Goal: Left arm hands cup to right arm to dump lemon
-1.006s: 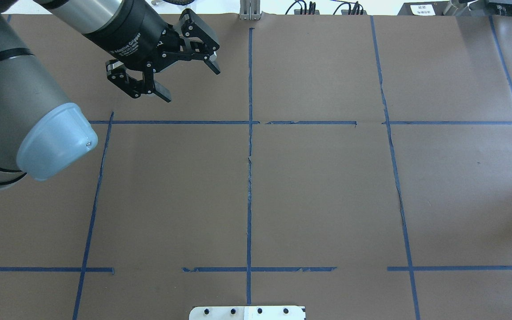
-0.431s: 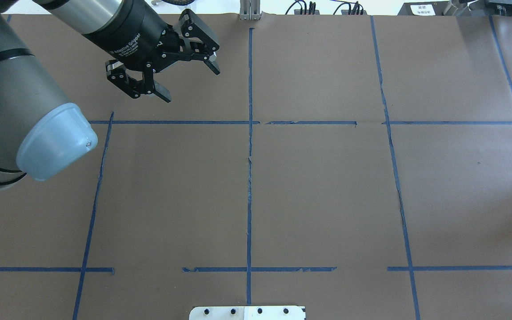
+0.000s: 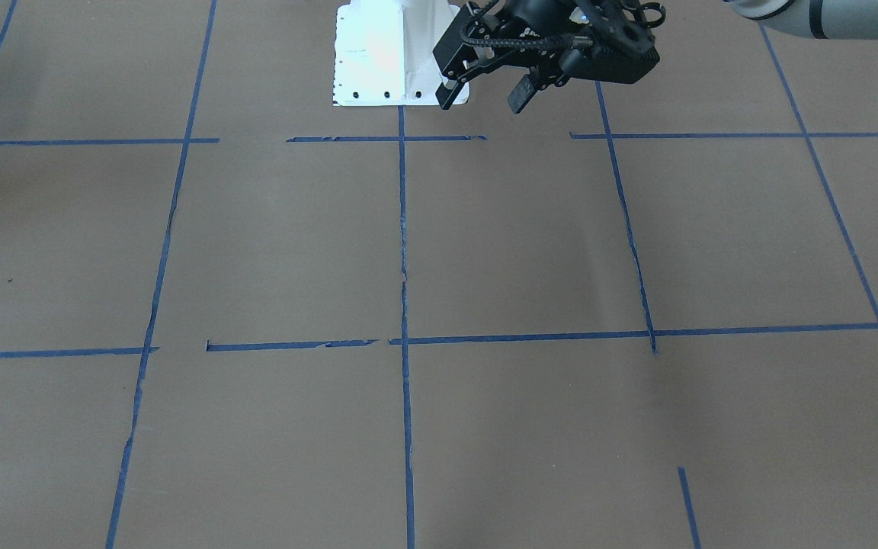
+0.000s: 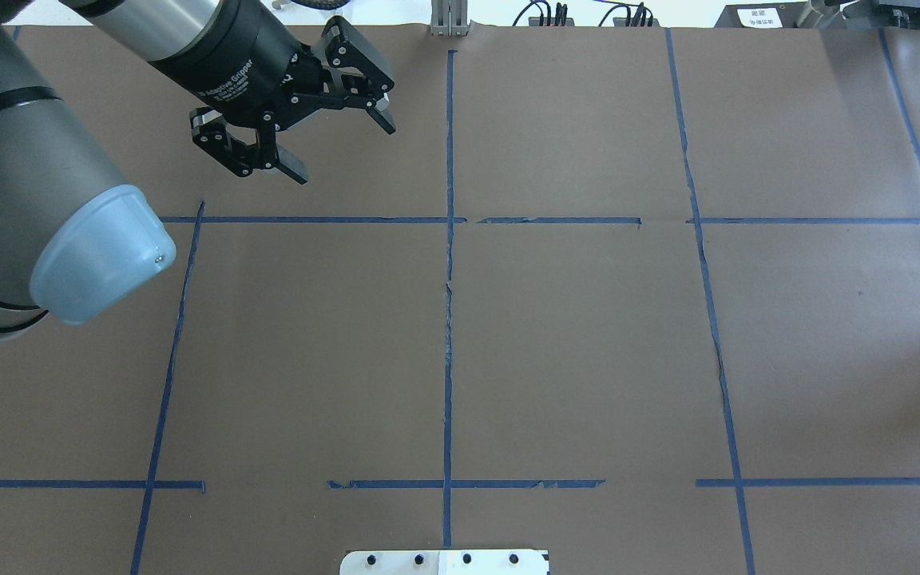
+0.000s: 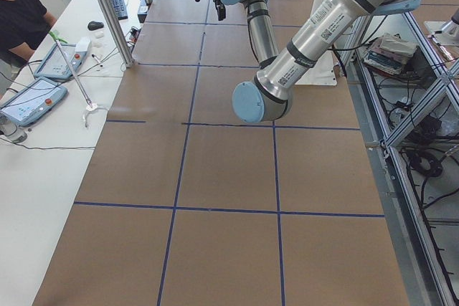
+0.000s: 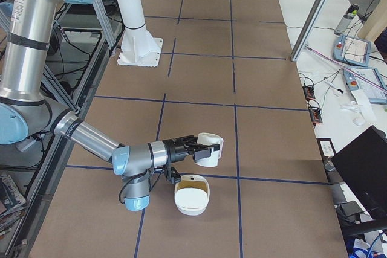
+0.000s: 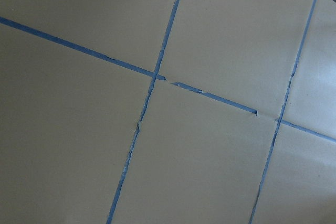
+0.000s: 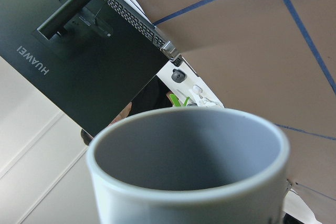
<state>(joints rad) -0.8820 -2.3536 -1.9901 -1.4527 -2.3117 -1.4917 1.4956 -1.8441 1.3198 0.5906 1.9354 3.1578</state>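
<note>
My left gripper [image 4: 344, 152] is open and empty, held above the brown paper at the table's far left; it also shows in the front-facing view [image 3: 481, 103]. The cup [image 6: 208, 149] lies tipped on its side at the tip of my right arm's gripper [image 6: 192, 149], just above a white bowl [image 6: 192, 209]. That gripper shows only in the exterior right view, and it is closed on the cup. In the right wrist view the cup's grey inside [image 8: 184, 156] is empty. The lemon [image 6: 193, 180] shows as a dull yellow patch in the bowl.
The white robot base plate [image 3: 386, 61] sits at the table's near edge [image 4: 444, 561]. A black HUAWEI monitor [image 8: 63, 61] and a keyboard sit past the table's right end. An operator [image 5: 18, 12] sits at the side desk. Blue tape lines cross the brown paper.
</note>
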